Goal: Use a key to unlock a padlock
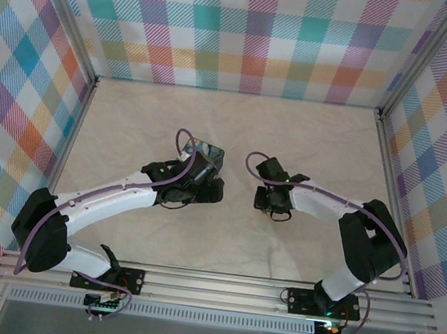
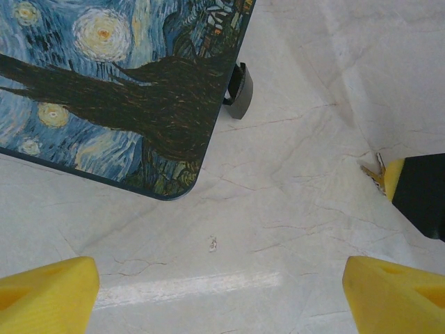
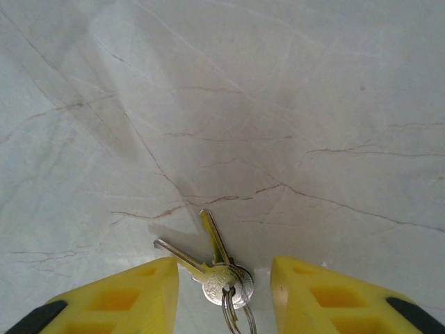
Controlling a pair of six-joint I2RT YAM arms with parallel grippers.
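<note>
— Count?
— Two silvery keys (image 3: 208,261) on one ring (image 3: 235,316); one padlock (image 2: 240,90); one painted box (image 2: 118,90).
— Where?
— Keys lay on the surface (image 3: 278,104) between the fingers of my right end effector (image 3: 224,271), which stood partly open, gripping nothing. Padlock, small and dark, sat against the box edge, shackle hidden. My left end effector (image 2: 222,299) gaped wide, empty.

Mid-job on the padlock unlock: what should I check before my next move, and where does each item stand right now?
1. Keys sit between the right tool's fingers: ok.
2. Firm grip on the keys: not ok.
3. Left tool open and empty: ok.
4. Padlock in sight, at the edge of the painted box: ok.
5. Padlock steadied by the left tool: not ok.
6. Keyhole facing the keys: cannot tell.
</note>
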